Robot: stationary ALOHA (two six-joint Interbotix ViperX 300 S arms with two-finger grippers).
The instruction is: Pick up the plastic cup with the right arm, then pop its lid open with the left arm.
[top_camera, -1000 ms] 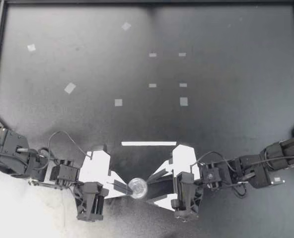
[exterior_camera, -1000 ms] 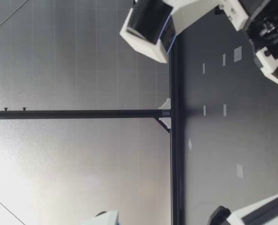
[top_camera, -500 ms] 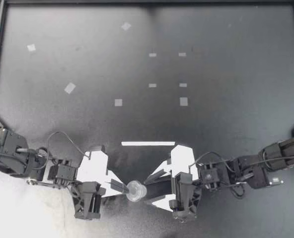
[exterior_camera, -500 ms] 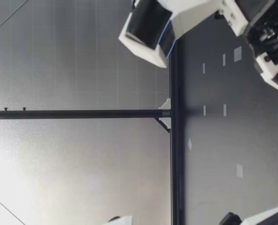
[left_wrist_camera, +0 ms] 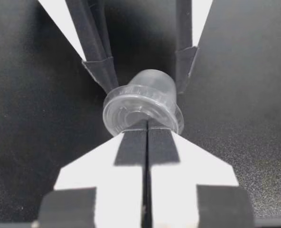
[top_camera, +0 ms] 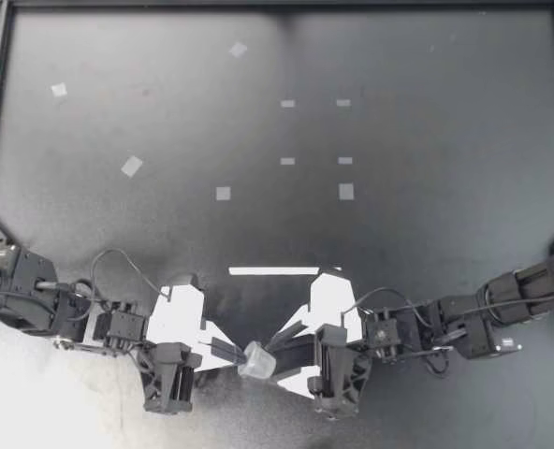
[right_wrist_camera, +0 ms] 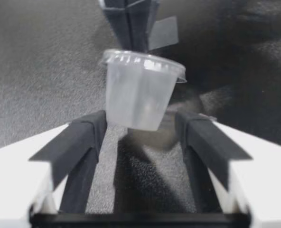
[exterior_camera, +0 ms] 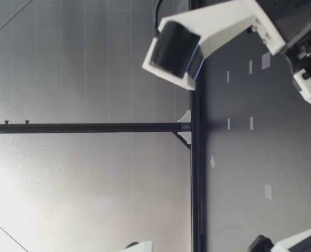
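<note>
A small clear plastic lidded cup [top_camera: 256, 360] is held tilted over the black tabletop [top_camera: 399, 234], near the middle of the bottom edge in the top view. The left gripper [top_camera: 232, 354] has its fingers pressed together, pinching the cup's rim. The right gripper [top_camera: 279, 361] has its fingers spread wide, one on either side of the cup's body.

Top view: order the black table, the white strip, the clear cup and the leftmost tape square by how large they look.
1. black table
2. white strip and clear cup: the strip is longer and the cup broader, too alike to rank
3. leftmost tape square
</note>
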